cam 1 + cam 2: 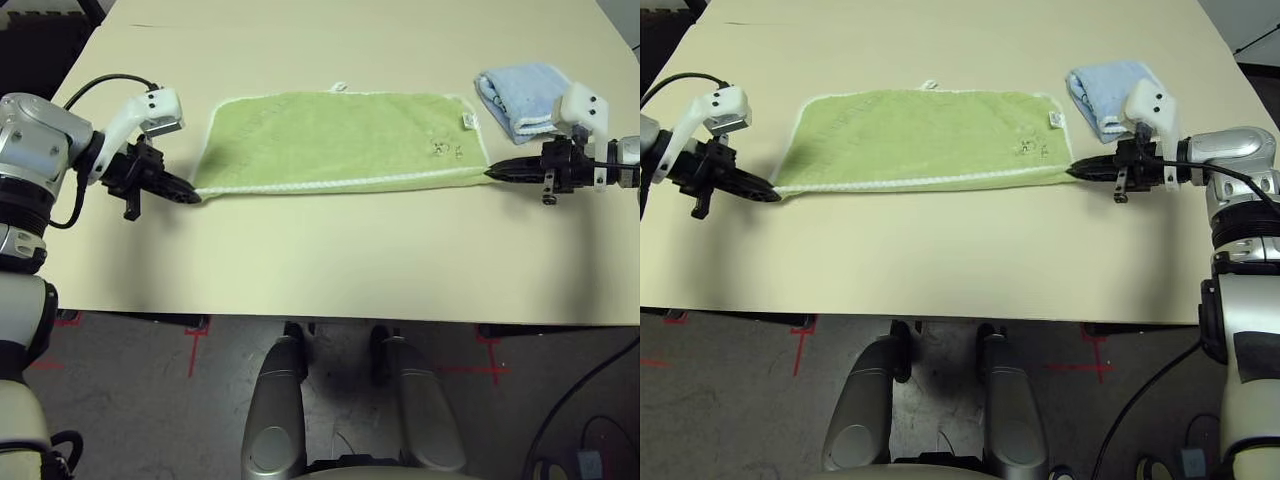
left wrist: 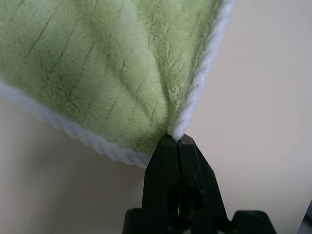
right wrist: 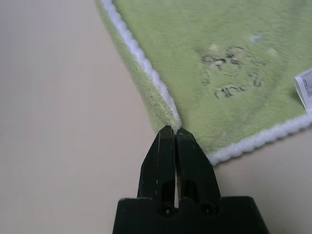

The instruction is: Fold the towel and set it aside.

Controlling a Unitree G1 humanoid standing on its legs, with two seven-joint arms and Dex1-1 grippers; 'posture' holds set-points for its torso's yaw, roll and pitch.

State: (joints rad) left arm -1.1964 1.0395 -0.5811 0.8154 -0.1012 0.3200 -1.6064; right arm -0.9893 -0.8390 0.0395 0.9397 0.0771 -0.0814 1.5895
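Holding the near edge by both ends is the step in hand, I judge, ready for a fold toward the far side. My left gripper (image 2: 178,138) is closed on the towel's left near corner, the white edging pinched right at the tips. The towel (image 1: 320,140) lies spread across the middle of the table, its near edge nearly straight between my two grips. At its right end my right gripper (image 3: 175,129) is closed on the green lip and edging, near the printed emblem (image 3: 226,73) and the tag (image 3: 306,87). To fold well, I should lift both ends together, keep light tension, carry them level to the far edge and lower before letting go; if one arm leads, the layers may skew, and too hard a pull could slip a corner

The table (image 1: 330,260) is pale and smooth, so the towel may slide. Red tape (image 1: 195,350) marks the grey floor (image 1: 160,430) at left; the blue cloth (image 1: 525,95) sits by my right gripper, and a black cable (image 1: 575,395) curves across the floor at right
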